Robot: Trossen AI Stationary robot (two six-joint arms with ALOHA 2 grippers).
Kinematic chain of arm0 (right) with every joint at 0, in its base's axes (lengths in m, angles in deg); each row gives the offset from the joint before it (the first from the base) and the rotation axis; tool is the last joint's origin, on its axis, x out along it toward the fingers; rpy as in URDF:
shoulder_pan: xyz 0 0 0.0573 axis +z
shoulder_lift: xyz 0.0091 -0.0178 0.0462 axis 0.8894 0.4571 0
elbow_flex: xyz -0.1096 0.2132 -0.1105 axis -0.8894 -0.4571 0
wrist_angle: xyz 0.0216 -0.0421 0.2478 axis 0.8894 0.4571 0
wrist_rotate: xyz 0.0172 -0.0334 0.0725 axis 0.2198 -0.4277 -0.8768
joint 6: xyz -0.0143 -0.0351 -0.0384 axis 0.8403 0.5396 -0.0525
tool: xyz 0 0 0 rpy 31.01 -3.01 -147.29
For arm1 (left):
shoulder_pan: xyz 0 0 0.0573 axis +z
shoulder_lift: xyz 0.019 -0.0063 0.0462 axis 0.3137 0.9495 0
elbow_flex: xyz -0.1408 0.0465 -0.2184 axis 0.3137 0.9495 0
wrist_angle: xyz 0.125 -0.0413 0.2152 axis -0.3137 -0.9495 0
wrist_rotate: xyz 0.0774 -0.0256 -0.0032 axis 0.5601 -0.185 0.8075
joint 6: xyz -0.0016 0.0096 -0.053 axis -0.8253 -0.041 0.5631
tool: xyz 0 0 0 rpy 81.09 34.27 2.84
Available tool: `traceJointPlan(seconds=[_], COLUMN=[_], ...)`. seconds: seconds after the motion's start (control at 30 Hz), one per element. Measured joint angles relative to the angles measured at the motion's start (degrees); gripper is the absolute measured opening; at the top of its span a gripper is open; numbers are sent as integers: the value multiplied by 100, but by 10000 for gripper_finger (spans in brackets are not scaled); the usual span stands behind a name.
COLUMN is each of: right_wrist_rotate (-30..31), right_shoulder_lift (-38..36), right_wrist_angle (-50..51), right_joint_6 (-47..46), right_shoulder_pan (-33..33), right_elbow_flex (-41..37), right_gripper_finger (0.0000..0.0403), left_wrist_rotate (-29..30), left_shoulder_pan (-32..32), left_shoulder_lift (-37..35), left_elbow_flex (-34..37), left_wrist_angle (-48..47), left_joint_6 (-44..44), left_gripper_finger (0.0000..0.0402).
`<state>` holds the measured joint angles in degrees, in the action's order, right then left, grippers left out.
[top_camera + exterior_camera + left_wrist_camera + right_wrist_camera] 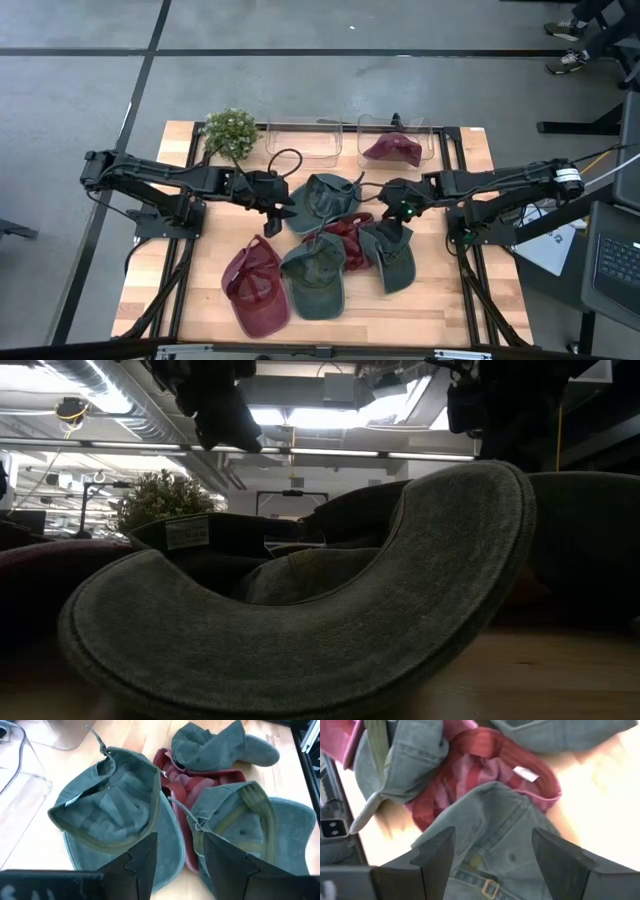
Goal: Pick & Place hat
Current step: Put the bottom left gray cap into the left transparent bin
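The left gripper (pixel 277 212) hangs over the middle of the table (pixel 450 300), beside the green hat (pixel 322 198) that lies with its inside up. Its two fingers (pixel 141 865) stand apart with a clear gap between them, and nothing is between them. In the left wrist view they are above the brim of this hat; whether they touch the cloth I cannot tell.

The right gripper (pixel 401 211) is over the heap of hats from the other side. Its fingers (pixel 436 854) are partly open and hold nothing. Under them lies another green hat (pixel 495 840), and partly below it a dark red hat (pixel 485 775).

Two more hats lie toward the front edge: a dark red one (pixel 256 285) and a green one (pixel 317 272). At the back edge stand two clear bins; one bin (pixel 395 140) has a dark red hat (pixel 392 150) inside, the other bin (pixel 303 140) is next to a small plant (pixel 230 132). Bare wood shows at the front corners and along the left side.
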<state>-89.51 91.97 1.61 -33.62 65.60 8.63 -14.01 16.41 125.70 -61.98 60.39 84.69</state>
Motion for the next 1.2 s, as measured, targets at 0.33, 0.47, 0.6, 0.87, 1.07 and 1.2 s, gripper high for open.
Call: traceJointPlan(seconds=[0.33, 0.47, 0.6, 0.87, 1.07, 1.2], right_wrist_rotate=[13, 14, 15, 20, 327, 344], right_shoulder_lift=[190, 459, 738, 988, 997, 997], right_wrist_angle=[-163, -504, -868, -1031, -1028, -1133], right_joint_6=[-128, -103, 63, 277, 397, 414], right_shoulder_pan=[386, 462, 510, 508, 508, 505], right_elbow_flex=[0, 0, 0, 0, 0, 0], right_gripper_finger=[260, 260, 260, 260, 260, 260], left_wrist_rotate=[-179, -179, -149, -124, 173, 199], left_shoulder_pan=[-73, -237, -330, -498, -828, -890], left_shoulder_lift=[274, 292, 292, 292, 105, -162], left_elbow_flex=[2, 2, 2, 2, 978, 1776], left_wrist_angle=[-31, -76, -150, -232, 1375, 2457], left_joint_6=[-26, -12, 50, 413, 1479, 2117], left_gripper_finger=[152, 152, 152, 152, 152, 152])
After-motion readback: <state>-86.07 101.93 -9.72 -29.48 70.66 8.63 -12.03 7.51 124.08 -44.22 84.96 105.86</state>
